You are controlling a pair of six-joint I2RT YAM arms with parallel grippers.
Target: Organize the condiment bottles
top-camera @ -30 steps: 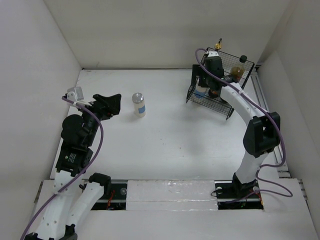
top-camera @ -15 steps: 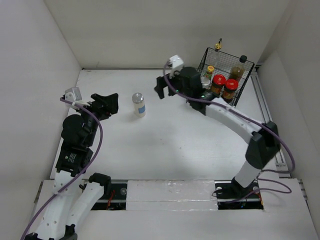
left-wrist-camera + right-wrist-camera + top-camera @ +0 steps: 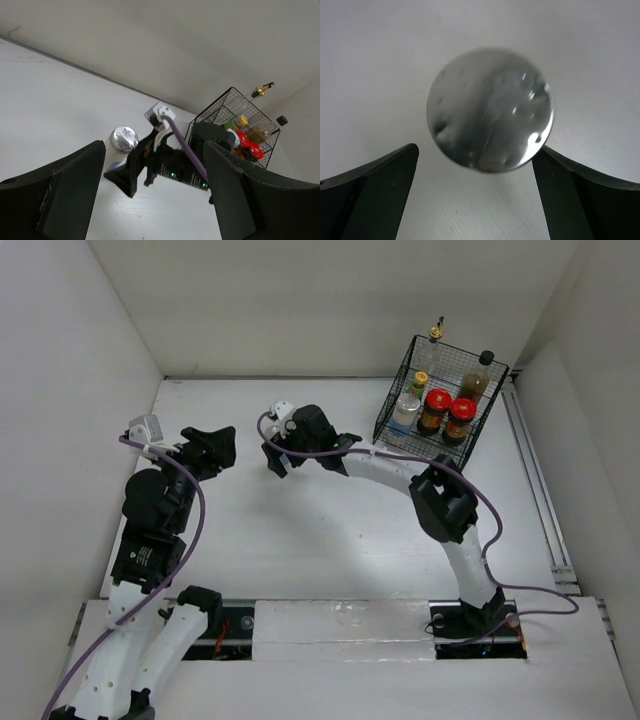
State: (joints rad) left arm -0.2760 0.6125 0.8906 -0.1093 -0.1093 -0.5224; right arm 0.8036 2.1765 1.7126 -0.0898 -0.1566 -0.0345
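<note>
A white table (image 3: 330,530) with plain white walls around it is seen from above. The right arm (image 3: 400,468) reaches leftward across the table from its base at the near edge. The right gripper (image 3: 278,452) reaches in at a slant from the right, its fingers around a white shaker (image 3: 490,110) that stands upright on the open table, left of centre. In the overhead view the gripper hides almost all of the shaker. The wrist camera looks down on the shaker's round silver lid, with one finger on either side. The jaws are spread wide, clear of the lid, and grip nothing.

The left gripper (image 3: 226,448) hovers just left of the shaker, pointing toward it. Its jaws are apart and hold nothing.

A black wire basket (image 3: 462,350) sits in the far right corner, well apart from the shaker. It holds the other containers:
- a second shaker (image 3: 405,412) at the front left
- a red-lidded jar (image 3: 436,408) beside that
- another red-lidded jar (image 3: 461,418) next to the first jar
- a yellow-capped bottle (image 3: 420,380) behind them
- a dark black-capped bottle (image 3: 478,380) at the back right
- a tall clear gold-capped bottle (image 3: 430,348) leaning at the back left corner
</note>
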